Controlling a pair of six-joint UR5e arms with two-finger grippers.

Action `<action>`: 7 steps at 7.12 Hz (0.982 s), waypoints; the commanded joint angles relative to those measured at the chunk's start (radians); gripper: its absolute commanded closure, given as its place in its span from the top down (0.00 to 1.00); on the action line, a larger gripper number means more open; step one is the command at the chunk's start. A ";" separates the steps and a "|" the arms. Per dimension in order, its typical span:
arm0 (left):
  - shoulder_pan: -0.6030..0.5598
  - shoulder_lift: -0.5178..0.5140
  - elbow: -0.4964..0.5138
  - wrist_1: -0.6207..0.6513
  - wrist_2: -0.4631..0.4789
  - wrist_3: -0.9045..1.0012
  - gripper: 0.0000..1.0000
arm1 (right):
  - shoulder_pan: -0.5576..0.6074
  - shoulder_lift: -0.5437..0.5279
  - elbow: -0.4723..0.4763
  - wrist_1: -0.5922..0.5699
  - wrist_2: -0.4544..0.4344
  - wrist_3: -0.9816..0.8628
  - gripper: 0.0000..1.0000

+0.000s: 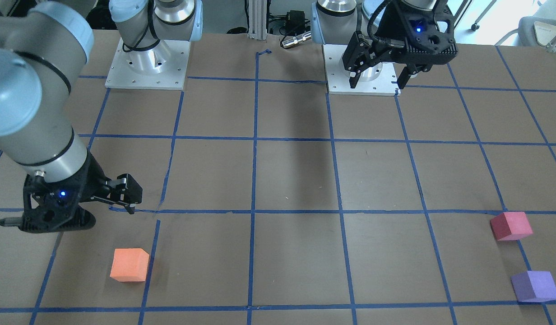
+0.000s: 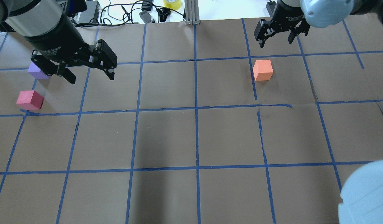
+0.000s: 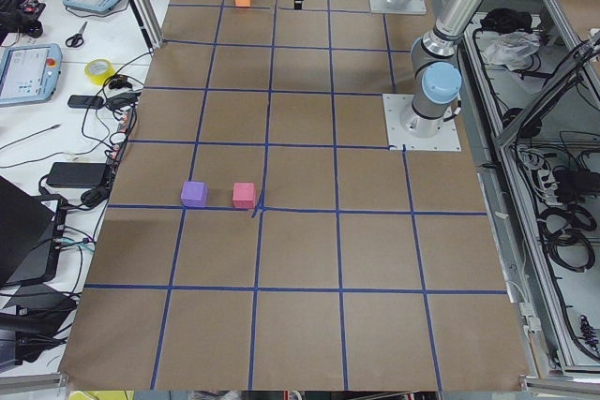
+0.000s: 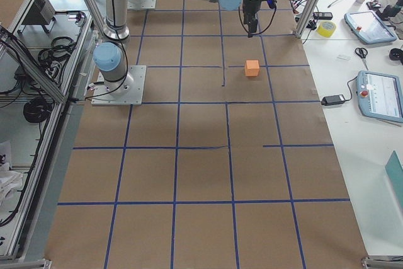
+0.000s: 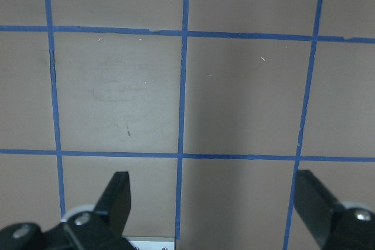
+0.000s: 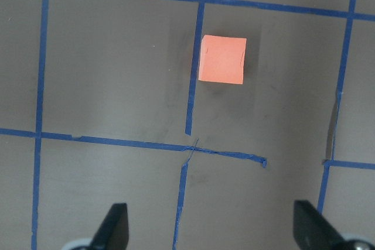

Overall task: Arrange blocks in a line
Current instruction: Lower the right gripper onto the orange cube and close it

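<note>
If going for the orange block [image 2: 263, 70], use the right gripper [image 2: 275, 43], wide open and empty, near it (left gripper [image 2: 91, 79], wide too, nearer the other 2).

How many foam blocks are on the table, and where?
3. The orange block sits alone on the robot's right, near the right gripper. The red-pink block and purple block sit side by side, not touching, on its left. None appears hidden.

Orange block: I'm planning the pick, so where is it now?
In the overhead view the orange block sits alone in the right half, beside a tape line and close to the open right tool.
</note>
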 commanded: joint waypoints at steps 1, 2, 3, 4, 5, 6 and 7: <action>0.001 -0.001 0.000 0.000 -0.002 0.000 1.00 | 0.000 0.125 0.011 -0.157 -0.009 -0.006 1.00; 0.001 -0.001 0.000 0.002 -0.002 0.000 1.00 | -0.002 0.181 0.011 -0.237 -0.009 -0.006 1.00; 0.001 -0.001 0.000 0.002 0.000 0.000 1.00 | -0.005 0.206 0.012 -0.250 -0.010 -0.006 1.00; 0.001 -0.003 0.000 0.003 -0.002 0.002 1.00 | -0.006 0.225 0.012 -0.274 -0.047 -0.006 1.00; 0.004 -0.003 0.002 0.006 -0.002 0.002 1.00 | -0.009 0.251 0.015 -0.298 -0.056 -0.007 1.00; 0.003 -0.003 0.000 0.006 -0.002 0.002 1.00 | -0.009 0.271 0.015 -0.306 -0.055 -0.004 1.00; 0.003 -0.004 0.000 0.008 -0.003 0.002 1.00 | -0.009 0.285 0.014 -0.302 -0.043 0.007 1.00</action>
